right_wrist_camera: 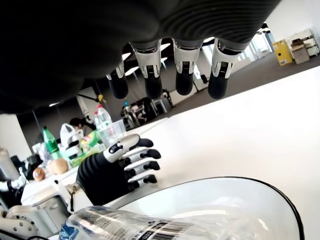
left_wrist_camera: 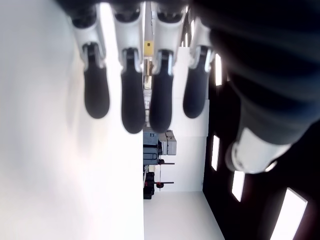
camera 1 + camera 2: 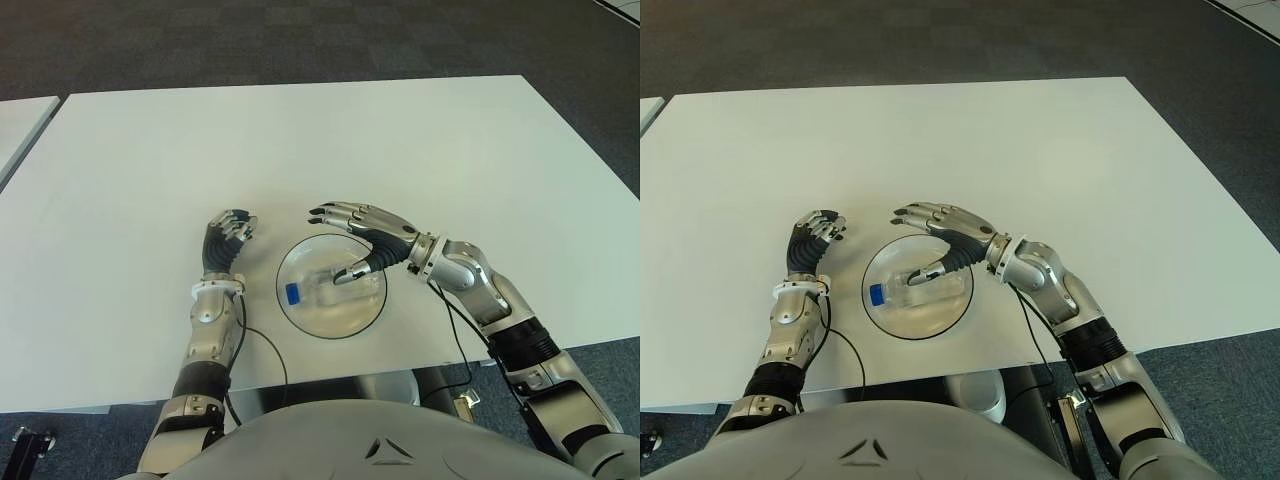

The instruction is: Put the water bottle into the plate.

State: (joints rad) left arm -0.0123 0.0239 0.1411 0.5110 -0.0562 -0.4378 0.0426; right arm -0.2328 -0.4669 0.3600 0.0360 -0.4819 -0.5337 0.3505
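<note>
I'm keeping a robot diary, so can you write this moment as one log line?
bottle: lying in plate | right hand: open over plate, thumb near bottle | left hand: idle, left of plate | table

**Head pair above, wrist cameras close in**

Both eye views look down from the head onto the table [image 3: 400,140], sharing the plate [image 3: 880,318] beneath the right hand [image 3: 362,232]. The right wrist view peers out under its fingers, catching the left hand [image 1: 117,167] beyond. The left wrist view faces along its own fingers [image 2: 132,107].
</note>
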